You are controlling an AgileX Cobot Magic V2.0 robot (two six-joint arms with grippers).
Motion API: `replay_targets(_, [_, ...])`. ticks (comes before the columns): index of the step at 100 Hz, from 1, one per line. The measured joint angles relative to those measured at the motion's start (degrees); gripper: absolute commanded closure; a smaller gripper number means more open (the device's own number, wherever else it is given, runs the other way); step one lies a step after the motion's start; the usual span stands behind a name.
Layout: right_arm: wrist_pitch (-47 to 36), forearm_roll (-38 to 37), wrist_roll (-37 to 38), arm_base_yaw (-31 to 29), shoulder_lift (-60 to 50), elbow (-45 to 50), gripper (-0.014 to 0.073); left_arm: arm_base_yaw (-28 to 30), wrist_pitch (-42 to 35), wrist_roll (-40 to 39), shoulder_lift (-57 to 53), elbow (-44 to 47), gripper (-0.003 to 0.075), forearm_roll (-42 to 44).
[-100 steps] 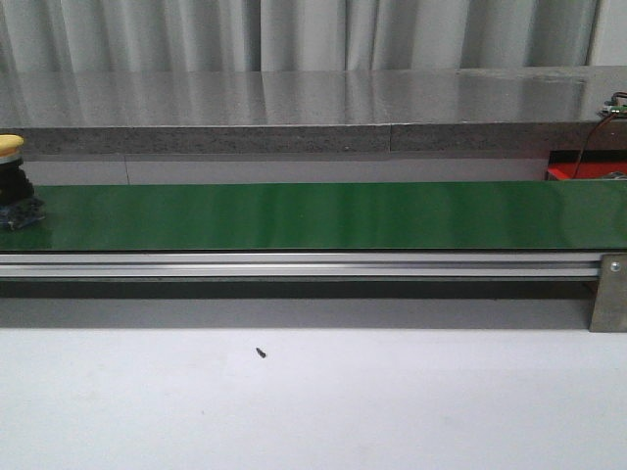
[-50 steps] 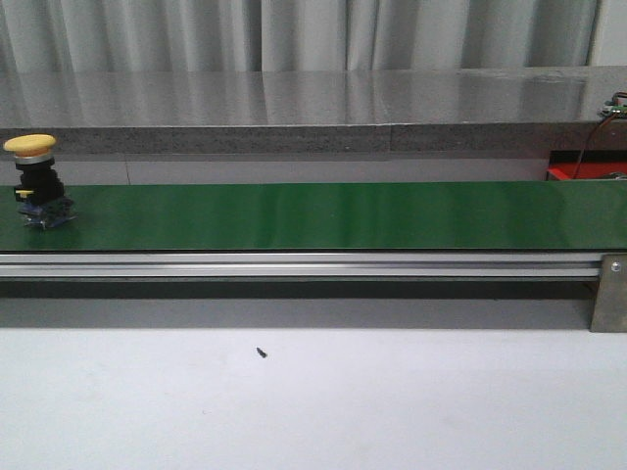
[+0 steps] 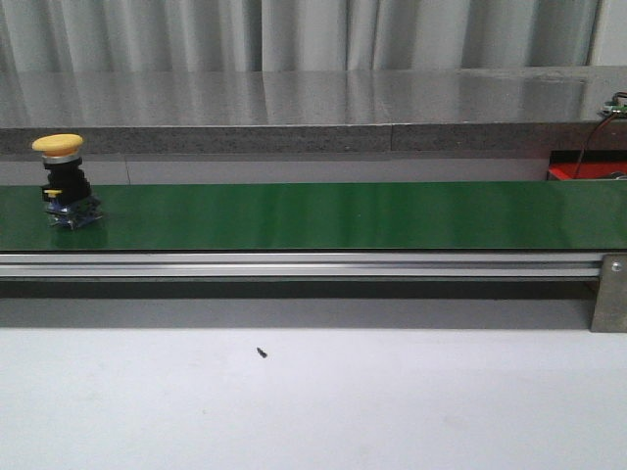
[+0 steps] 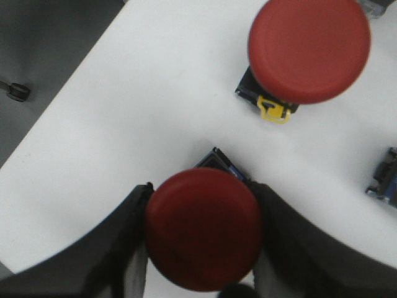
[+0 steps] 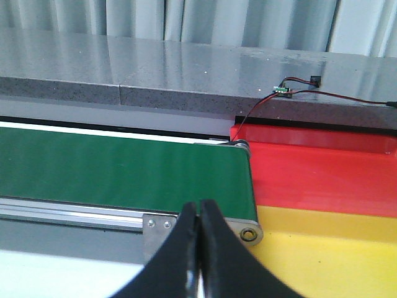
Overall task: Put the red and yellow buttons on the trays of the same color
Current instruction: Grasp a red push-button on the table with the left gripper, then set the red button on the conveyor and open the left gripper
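Front and right wrist views share belt (image 3: 323,215)

Yellow-capped button (image 3: 63,176) with black body on plain green belt (image 3: 343,215); two red-capped buttons (image 4: 203,228) (image 4: 309,48) on white surface (image 4: 155,118); red tray (image 5: 322,167) beside yellow tray (image 5: 329,254).

Pale pleated curtains (image 3: 294,34) behind, long grey stone-look counter (image 3: 294,113), white tabletop (image 3: 313,401) in front

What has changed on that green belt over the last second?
The yellow button has ridden along the green belt from the far left edge toward the right, still upright. The rest of the belt, the rail and the small dark speck on the table look unchanged.
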Motion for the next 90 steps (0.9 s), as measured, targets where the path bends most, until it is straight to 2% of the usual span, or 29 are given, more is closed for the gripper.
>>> replay_targets(15, [0.10,0.00,0.00,0.00,0.00,0.00,0.0662,-0.41,2.24,0.00,-5.94,0.00,0.0547,-2.30])
replay_targets(29, [0.10,0.00,0.00,0.00,0.00,0.00,0.0662,-3.50,3.68,0.00,-12.32,0.00,0.0547,-2.78])
replay_targets(44, [0.10,0.00,0.00,0.00,0.00,0.00,0.0662,-10.38,4.77,0.00,-16.52,0.00,0.0547,-2.78])
replay_targets(69, [0.10,0.00,0.00,0.00,0.00,0.00,0.0662,-23.08,5.57,0.40,-16.90,0.00,0.0547,-3.18])
replay_targets(90, [0.10,0.00,0.00,0.00,0.00,0.00,0.0662,-30.24,3.44,0.40,-16.25,0.00,0.0547,-3.22])
